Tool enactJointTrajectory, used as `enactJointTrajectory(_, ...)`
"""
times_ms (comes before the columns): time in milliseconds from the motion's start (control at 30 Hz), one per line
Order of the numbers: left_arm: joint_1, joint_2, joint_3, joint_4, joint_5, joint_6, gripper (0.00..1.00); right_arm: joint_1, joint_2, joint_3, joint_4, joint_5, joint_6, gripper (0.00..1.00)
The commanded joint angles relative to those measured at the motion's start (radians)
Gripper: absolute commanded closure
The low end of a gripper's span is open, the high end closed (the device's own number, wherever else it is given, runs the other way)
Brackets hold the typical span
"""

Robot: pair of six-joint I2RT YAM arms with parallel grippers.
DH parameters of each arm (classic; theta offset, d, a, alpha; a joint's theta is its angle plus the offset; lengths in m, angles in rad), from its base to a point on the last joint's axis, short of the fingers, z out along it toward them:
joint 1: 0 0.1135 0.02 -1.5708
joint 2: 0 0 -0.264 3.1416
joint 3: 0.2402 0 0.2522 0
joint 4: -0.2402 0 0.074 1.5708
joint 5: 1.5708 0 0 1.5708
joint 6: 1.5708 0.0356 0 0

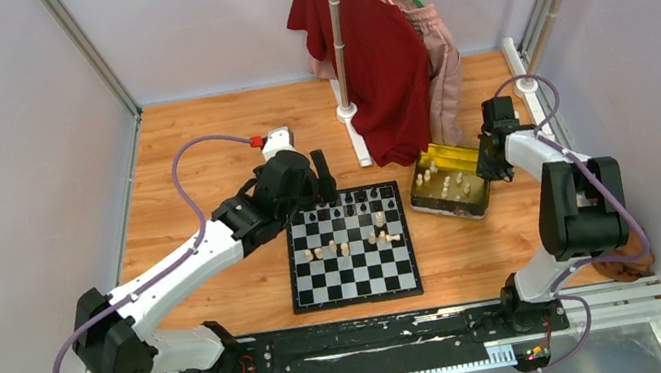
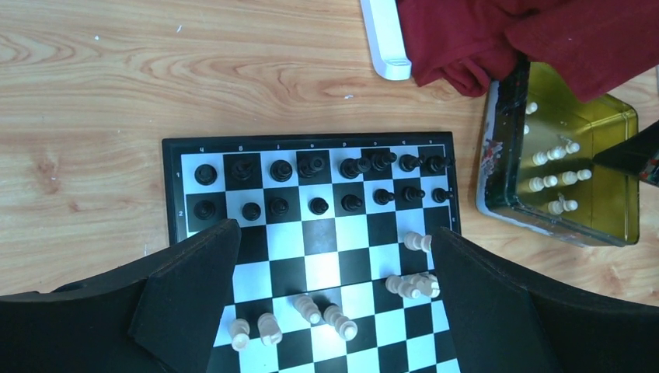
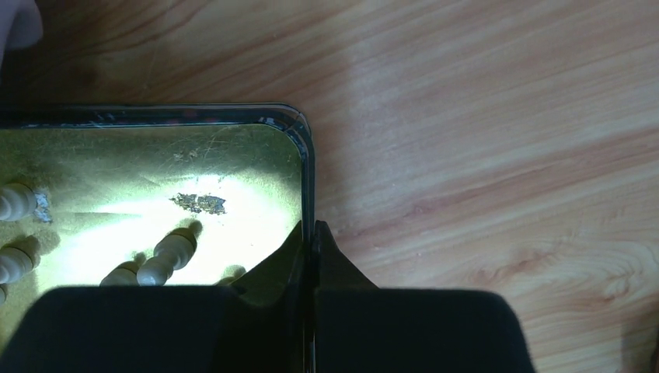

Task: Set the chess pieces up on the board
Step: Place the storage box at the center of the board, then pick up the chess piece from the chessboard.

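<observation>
Several cream wooden chessmen (image 2: 339, 321) sit scattered mid-board on the black-and-white checkered chessboard (image 2: 289, 273) beneath the wide-apart left jaws, right jaws together at the yellow-gold tin (image 3: 233, 155), and ranking them likely needs a precise pinch.

Grained wooden table (image 1: 198, 148), glossy checkered board (image 1: 356, 284), shiny yellow metal tin (image 1: 452, 208), soft red cloth (image 1: 382, 66)
</observation>
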Motion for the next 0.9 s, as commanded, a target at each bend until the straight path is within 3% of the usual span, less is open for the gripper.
enactJointTrajectory(0, 0.027, 0.036, 0.033, 0.037, 0.032, 0.012, 0.00, -0.019, 0.055, 0.058, 0.021, -0.030, -0.004, 0.97)
enactJointTrajectory(300, 0.079, 0.072, 0.020, 0.062, 0.079, 0.017, 0.00, -0.022, 0.166, 0.129, 0.029, -0.028, -0.007, 0.71)
enactJointTrajectory(467, 0.101, 0.060, 0.007, 0.060, 0.085, 0.016, 0.00, -0.022, 0.162, 0.136, 0.028, -0.031, -0.009, 0.62)
enactJointTrajectory(867, 0.106, -0.070, -0.090, 0.021, 0.013, 0.011, 0.00, -0.003, -0.108, 0.090, -0.004, -0.021, -0.013, 0.57)
